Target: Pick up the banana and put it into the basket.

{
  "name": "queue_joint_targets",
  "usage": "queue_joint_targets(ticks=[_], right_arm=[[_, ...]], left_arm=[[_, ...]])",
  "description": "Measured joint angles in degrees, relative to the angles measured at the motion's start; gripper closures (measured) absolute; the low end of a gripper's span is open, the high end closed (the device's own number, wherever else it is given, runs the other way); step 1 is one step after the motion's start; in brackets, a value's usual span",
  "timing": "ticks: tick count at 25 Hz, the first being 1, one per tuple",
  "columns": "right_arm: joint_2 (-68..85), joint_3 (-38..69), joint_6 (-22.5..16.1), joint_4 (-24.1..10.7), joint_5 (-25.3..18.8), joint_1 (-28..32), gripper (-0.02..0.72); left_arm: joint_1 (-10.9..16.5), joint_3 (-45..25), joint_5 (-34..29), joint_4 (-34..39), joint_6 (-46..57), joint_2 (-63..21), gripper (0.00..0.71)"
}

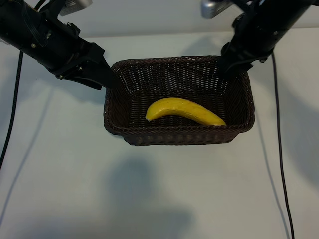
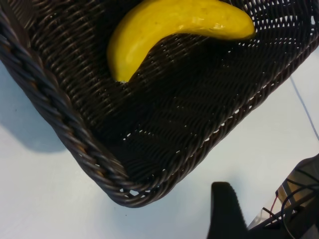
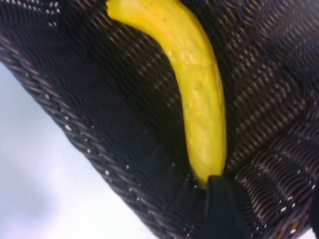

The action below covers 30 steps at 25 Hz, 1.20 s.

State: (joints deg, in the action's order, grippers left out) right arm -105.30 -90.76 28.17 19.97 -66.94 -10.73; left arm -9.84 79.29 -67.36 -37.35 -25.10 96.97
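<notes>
Nearest to the camera, on the white table (image 1: pixel 149 199), stands the dark brown wicker basket (image 1: pixel 179 137), and the yellow banana (image 1: pixel 184 110) lies free on its floor. Behind it, the left gripper (image 1: pixel 110 82) rests at the basket's left rim, fingers apart, holding nothing. At the far right corner the right gripper (image 1: pixel 225 69) hangs above the rim, fingers also apart and empty.

The banana (image 1: pixel 184 111) lies in the basket (image 1: pixel 119 124), below and between both grippers. The left gripper (image 1: pixel 110 79) is at the basket's far left corner, the right gripper (image 1: pixel 224 67) over its far right corner, apparently just inside the rim
</notes>
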Motion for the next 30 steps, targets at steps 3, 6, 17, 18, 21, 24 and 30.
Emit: queue_joint_targets(ticks=[3, 6, 17, 18, 21, 24, 30], right_arm=[[0.0, 0.0, 2.0, 4.4, -1.7, 3.2, 0.284], [0.2, 0.0, 4.4, 7.6, -2.4, 5.8, 0.284], [0.3, 0.0, 8.4, 9.6, -2.7, 10.4, 0.284], [0.3, 0.0, 8.5, 9.6, -2.7, 10.9, 0.284], [0.5, 0.0, 8.5, 9.3, -2.7, 12.1, 0.284], [1.7, 0.0, 9.5, 8.2, -2.7, 12.3, 0.284], [5.4, 0.0, 11.8, 5.6, -3.0, 12.3, 0.284]], left_arm=[[0.0, 0.0, 0.0, 0.0, 0.0, 0.0, 0.244], [0.0, 0.0, 0.0, 0.0, 0.0, 0.0, 0.244], [0.0, 0.0, 0.0, 0.0, 0.0, 0.0, 0.244], [0.0, 0.0, 0.0, 0.0, 0.0, 0.0, 0.244], [0.0, 0.0, 0.0, 0.0, 0.0, 0.0, 0.244], [0.0, 0.0, 0.0, 0.0, 0.0, 0.0, 0.244], [0.0, 0.0, 0.0, 0.0, 0.0, 0.0, 0.244]])
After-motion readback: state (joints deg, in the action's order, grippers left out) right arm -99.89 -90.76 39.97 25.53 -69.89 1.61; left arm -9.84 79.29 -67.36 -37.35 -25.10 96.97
